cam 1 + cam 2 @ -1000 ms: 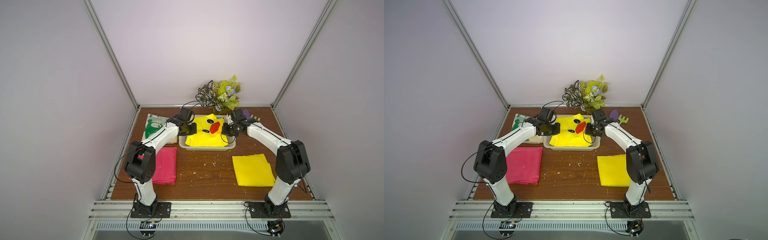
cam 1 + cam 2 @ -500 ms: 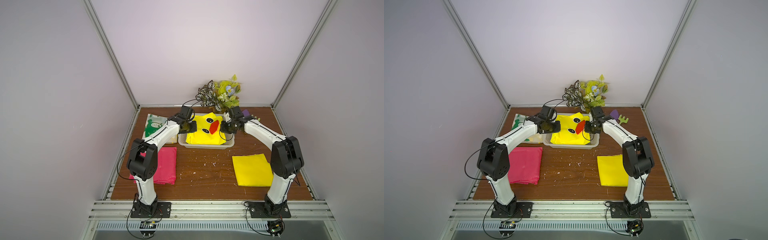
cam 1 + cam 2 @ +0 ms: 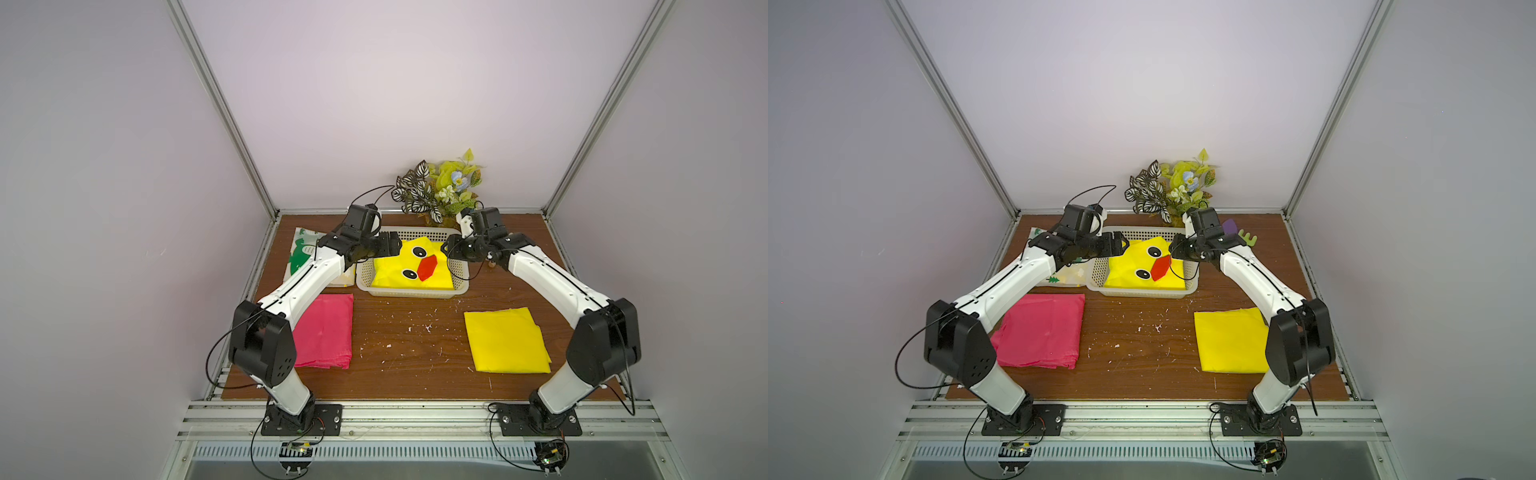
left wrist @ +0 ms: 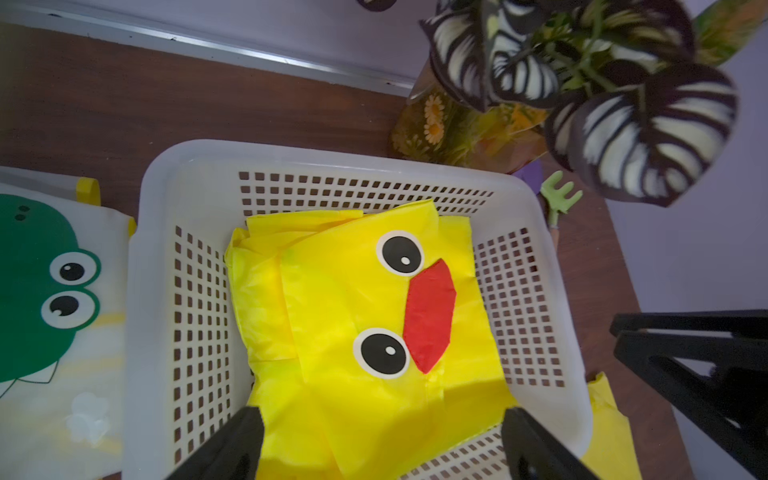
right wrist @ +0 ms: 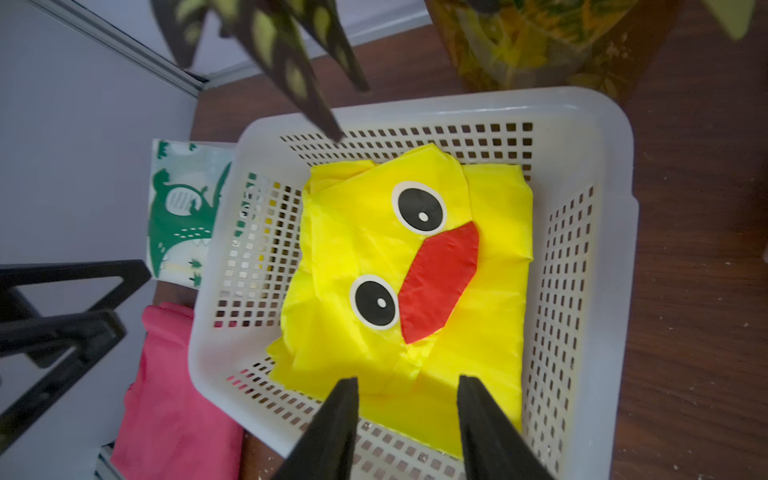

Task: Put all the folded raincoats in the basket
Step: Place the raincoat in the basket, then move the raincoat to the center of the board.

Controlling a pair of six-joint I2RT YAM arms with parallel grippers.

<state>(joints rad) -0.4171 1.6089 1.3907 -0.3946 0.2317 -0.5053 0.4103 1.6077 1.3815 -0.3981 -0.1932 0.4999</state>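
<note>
- Top views, both: the folded raincoat (image 3: 409, 270) lies inside the basket (image 3: 415, 294), far on the table (image 3: 415, 345). The left gripper (image 3: 392, 249) and right gripper (image 3: 446, 249) hang over its left and right rims.
- Left wrist: the left gripper (image 4: 381, 411) is spread wide and has released the raincoat. Only this close view shows the raincoat's far corner leaning up the far wall. A fingertip snagging the thin fabric on lift-off could drag it over the rim.
- Right wrist: the right gripper (image 5: 407, 379) is parted and grasps nothing. Whether its tips touch the fabric I cannot tell. Leaves of the plant (image 5: 291, 62) hang close, so a retreat might brush them or nudge the basket.
</note>
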